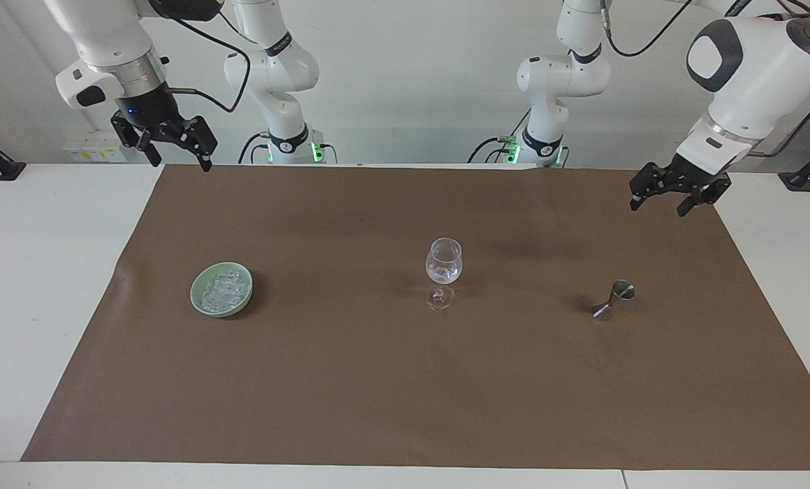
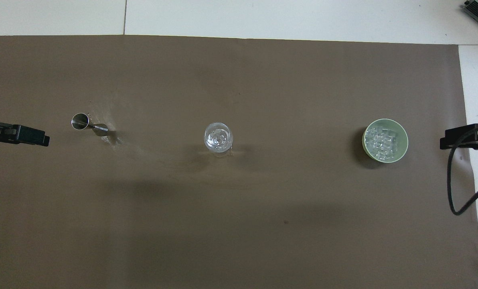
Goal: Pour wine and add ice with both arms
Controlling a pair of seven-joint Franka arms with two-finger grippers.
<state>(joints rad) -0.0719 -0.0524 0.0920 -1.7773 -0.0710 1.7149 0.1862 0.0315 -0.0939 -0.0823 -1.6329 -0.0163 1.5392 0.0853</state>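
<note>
Hanging empty, both jaws spread.

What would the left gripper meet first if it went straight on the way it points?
Probably the brown paper mat, beside the small steel hourglass-shaped jigger, slightly nearer the robots; depth is unclear, so the left gripper might clip it.

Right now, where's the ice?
The ice is heaped in the green bowl on the brown mat, toward the right arm's end of the table, level with the wine glass at the middle.
</note>
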